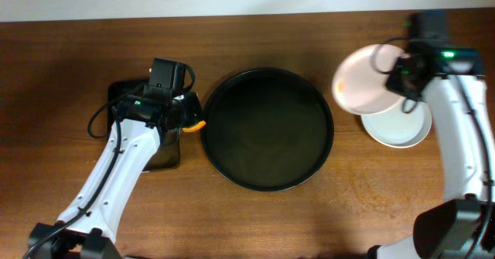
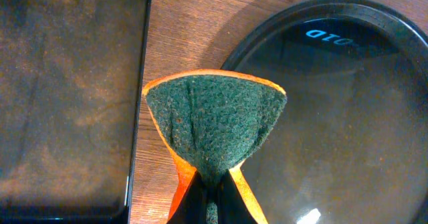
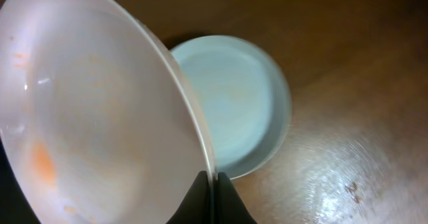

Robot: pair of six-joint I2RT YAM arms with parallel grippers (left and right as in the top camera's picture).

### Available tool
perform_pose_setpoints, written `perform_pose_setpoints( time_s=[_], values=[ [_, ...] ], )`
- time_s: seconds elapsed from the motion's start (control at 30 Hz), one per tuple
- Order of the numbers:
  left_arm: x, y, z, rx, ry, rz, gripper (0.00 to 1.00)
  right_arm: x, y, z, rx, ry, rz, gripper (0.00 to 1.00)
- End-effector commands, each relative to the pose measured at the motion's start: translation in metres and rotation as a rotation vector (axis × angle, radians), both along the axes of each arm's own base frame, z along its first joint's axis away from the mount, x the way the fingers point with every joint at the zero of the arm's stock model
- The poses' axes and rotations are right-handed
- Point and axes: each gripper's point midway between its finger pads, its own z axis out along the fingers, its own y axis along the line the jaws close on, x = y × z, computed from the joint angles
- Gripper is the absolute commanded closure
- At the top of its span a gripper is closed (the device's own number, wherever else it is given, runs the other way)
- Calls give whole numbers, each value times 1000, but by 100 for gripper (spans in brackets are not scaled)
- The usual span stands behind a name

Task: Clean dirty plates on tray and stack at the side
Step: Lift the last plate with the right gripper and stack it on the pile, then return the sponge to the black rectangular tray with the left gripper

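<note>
My right gripper is shut on the rim of a pinkish-white plate, holding it tilted in the air at the right of the round black tray. In the right wrist view the plate shows orange smears, and the jaws pinch its edge. A white plate lies flat on the table below it, also visible in the right wrist view. My left gripper is shut on a green and orange sponge, at the tray's left rim.
A dark rectangular tray lies on the wooden table under the left arm; it fills the left of the left wrist view. The round tray holds nothing visible.
</note>
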Motion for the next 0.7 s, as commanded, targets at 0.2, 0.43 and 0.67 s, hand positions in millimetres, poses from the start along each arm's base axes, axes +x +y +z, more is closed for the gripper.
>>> perform_pose_setpoints(
  time_s=[0.2, 0.43, 0.67],
  values=[
    [1, 4, 5, 12, -17, -6, 99, -15, -67, -71, 202, 123, -201, 89],
    [-1, 42, 5, 243, -20, 3, 99, -12, -20, -72, 406, 136, 52, 58],
    [5, 123, -5, 354, 34, 17, 100, -15, 80, -61, 526, 199, 403, 56]
  ],
)
